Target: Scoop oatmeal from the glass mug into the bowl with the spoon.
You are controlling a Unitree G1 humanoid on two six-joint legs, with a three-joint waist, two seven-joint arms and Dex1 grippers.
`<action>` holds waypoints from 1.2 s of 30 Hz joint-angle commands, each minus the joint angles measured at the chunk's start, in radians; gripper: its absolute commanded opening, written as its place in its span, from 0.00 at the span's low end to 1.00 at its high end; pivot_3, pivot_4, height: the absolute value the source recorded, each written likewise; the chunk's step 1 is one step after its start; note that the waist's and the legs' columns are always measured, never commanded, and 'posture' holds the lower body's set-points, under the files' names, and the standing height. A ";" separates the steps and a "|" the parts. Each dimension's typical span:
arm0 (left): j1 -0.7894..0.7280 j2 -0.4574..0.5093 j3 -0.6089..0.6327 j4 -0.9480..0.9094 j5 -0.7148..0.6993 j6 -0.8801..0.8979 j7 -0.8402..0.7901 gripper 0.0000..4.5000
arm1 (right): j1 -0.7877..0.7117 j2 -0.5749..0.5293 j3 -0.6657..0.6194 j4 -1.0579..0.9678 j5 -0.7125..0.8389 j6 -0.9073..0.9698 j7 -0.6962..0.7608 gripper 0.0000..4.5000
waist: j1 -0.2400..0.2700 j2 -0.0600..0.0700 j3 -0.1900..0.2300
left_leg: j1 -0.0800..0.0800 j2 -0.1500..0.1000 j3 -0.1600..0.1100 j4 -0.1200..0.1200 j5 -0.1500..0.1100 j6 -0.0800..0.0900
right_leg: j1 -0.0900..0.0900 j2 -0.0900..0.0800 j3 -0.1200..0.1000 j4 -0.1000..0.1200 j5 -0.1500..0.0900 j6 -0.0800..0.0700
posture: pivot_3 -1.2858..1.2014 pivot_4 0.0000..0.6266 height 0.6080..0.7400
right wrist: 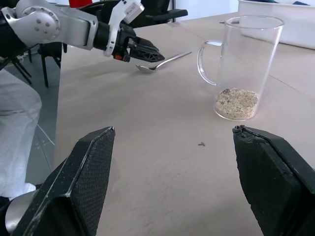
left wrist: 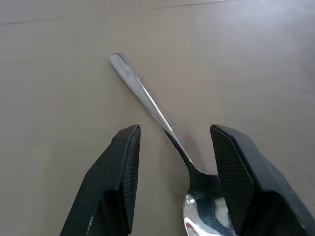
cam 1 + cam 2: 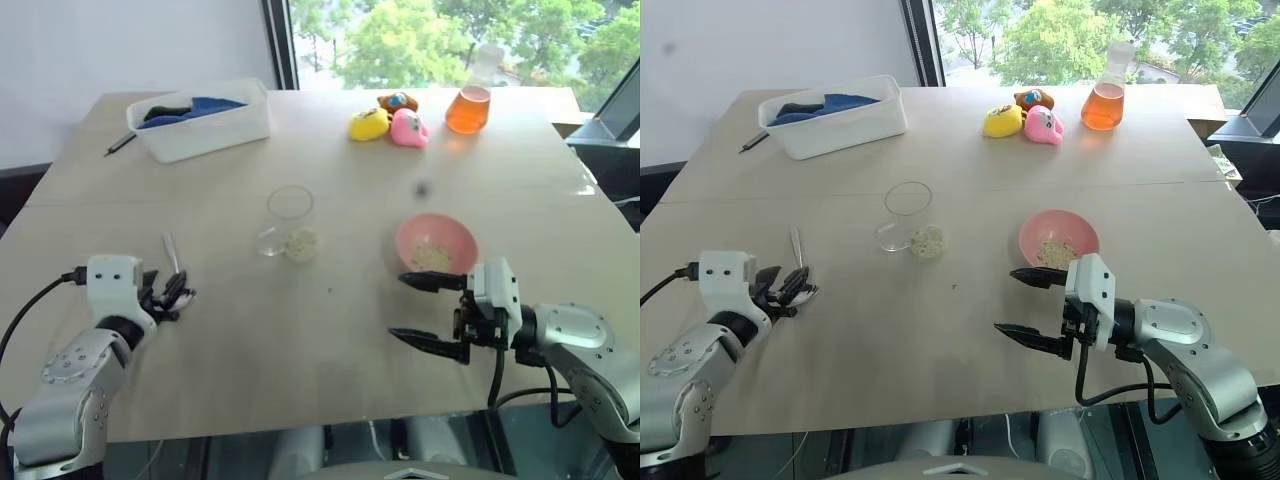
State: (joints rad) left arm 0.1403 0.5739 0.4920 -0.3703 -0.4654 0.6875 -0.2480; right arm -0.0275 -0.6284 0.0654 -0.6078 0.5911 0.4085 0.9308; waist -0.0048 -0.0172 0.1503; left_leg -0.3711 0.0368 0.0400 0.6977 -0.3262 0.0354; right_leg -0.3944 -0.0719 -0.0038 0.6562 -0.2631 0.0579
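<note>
i see my left end effector (image 3: pixel 175 293) low over the surface (image 3: pixel 330 330) on my left, its fingers spread around the bowl end of the spoon (image 2: pixel 152 110) without pinching it; the spoon lies flat, its handle pointing away from me toward the white tub (image 3: pixel 205 122). my right end effector (image 3: pixel 432 312) hangs on the right, pointing across toward the left, fingers spread wide and holding nothing. the pink bowl (image 3: pixel 436 242) sits just beyond it with some oatmeal (image 3: pixel 432 257) inside. the glass mug (image 3: pixel 289 222) stands upright near the middle of the surface, between the spoon and the bowl, with a thin layer of oatmeal at its bottom. toward the far edge stand an orange-liquid flask (image 3: pixel 471 95) and small toy figures (image 3: pixel 390 122).
</note>
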 commanded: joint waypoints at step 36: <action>-0.087 -0.076 0.041 0.042 0.069 0.294 0.152 0.01 | -0.065 0.004 -0.006 -0.007 0.005 0.028 -0.069 0.86 | -0.011 0.002 -0.001 | 0.004 0.000 0.002 -0.003 0.001 -0.003 | 0.000 -0.008 0.001 0.001 0.000 0.000 | 0.52 0.24 1.00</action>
State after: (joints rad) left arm 0.0089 0.4997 0.5123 -0.3718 -0.4367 0.9808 -0.1076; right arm -0.0873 -0.6207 0.0687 -0.5798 0.5842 0.4372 0.8641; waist -0.0155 -0.0149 0.1492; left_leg -0.3665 0.0365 0.0429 0.6931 -0.3249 0.0328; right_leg -0.3943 -0.0798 -0.0022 0.6571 -0.2631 0.0577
